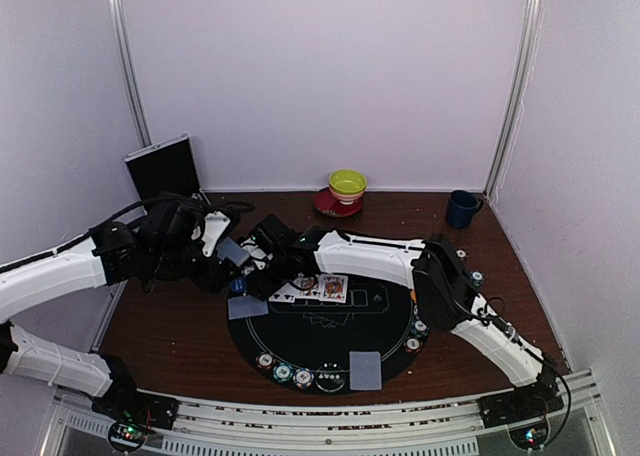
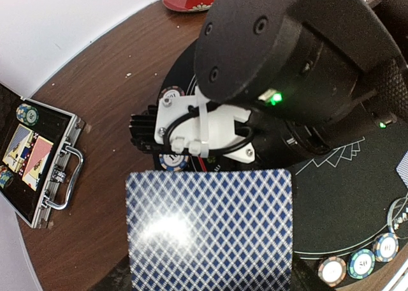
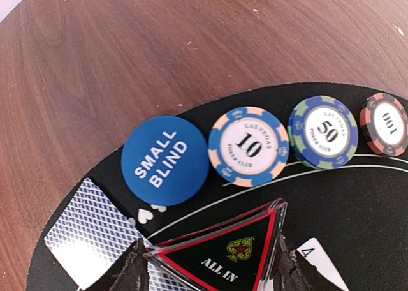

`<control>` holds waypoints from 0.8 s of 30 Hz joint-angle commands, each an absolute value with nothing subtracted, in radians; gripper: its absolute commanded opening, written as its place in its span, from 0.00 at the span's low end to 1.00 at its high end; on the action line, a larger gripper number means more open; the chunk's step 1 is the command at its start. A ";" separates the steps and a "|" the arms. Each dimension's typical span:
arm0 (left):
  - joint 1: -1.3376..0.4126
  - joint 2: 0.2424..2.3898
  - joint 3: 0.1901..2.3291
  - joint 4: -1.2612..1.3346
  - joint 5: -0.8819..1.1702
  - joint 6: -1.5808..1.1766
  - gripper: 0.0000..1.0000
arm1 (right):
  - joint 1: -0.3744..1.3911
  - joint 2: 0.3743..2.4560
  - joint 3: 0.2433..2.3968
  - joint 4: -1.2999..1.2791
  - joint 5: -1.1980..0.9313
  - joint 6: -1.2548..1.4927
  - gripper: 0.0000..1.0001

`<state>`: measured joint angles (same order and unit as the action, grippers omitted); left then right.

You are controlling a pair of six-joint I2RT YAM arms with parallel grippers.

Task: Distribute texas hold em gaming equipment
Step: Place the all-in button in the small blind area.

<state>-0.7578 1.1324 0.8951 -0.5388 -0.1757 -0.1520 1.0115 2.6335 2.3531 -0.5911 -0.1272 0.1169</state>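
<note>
My left gripper (image 1: 233, 258) hovers at the black round mat's (image 1: 390, 316) left edge, shut on a blue-backed playing card (image 2: 210, 230) that hides its fingers. Beside it, my right gripper (image 1: 263, 274) is shut on a clear triangular "ALL IN" marker (image 3: 220, 262), one dark finger (image 3: 134, 268) at each side. Under that marker lie a blue "SMALL BLIND" disc (image 3: 164, 152), a 10 chip (image 3: 248, 146), a 50 chip (image 3: 323, 133), a 100 chip (image 3: 386, 124) and a face-down card (image 3: 86, 233). Face-up cards (image 1: 322, 288) lie mid-mat. More chips (image 1: 300, 377) line its near rim.
An open metal case (image 2: 41, 157) with chips and cards lies left of the mat. A yellow-green bowl on a red saucer (image 1: 346, 188) and a dark blue mug (image 1: 462, 208) stand at the back. Another face-down card (image 1: 366, 369) lies near the front. The right arm's wrist (image 2: 287, 55) is close beside my left gripper.
</note>
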 commanded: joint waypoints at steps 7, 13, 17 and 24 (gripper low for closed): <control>-0.749 1.107 0.891 -0.483 -0.175 -0.152 0.63 | 1.036 2.643 2.384 -0.583 -0.069 0.095 0.54; -0.749 1.105 0.890 -0.482 -0.171 -0.154 0.63 | 1.040 2.641 2.389 -0.575 0.003 0.110 0.54; -0.749 1.106 0.890 -0.482 -0.172 -0.153 0.63 | 1.040 2.643 2.390 -0.575 0.012 0.109 0.54; -0.749 1.107 0.889 -0.482 -0.172 -0.153 0.63 | 1.043 2.660 2.392 -0.576 -0.003 0.110 0.56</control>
<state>-0.7578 1.1252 0.8948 -0.5388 -0.1757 -0.1520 1.0348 2.6415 2.3585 -0.5900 -0.0200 0.1043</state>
